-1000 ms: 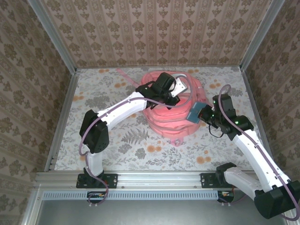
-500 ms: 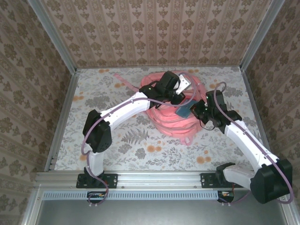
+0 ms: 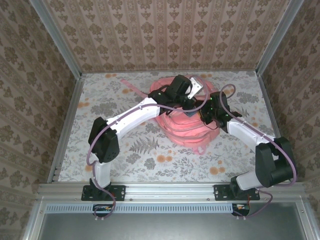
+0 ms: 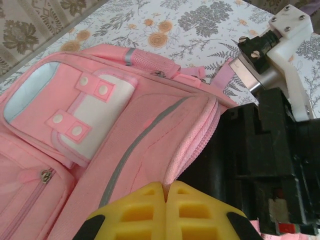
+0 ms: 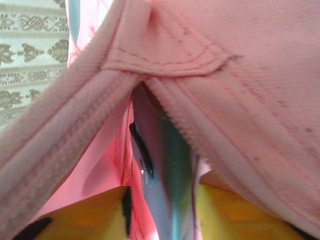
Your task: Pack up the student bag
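Student bag (image 3: 182,131) lies far-ctr on the bench (image 3: 115,100); we pinch its zip rim w/ the left gripper (image 4: 165,186) jaws, prob. to hold it open while the right gripper (image 5: 167,215) jaws release a flat teal item (image 5: 165,165) at the gap.

The right hand (image 3: 205,111) has swung left from beside the student bag (image 3: 186,131), pushing its flat blue item (image 5: 167,185) into the bag's opening.

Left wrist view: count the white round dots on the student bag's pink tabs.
4. Two sit on the upper pink tab, two on the lower pink tab, both across the pale patch of the student bag. Others may be hidden elsewhere.
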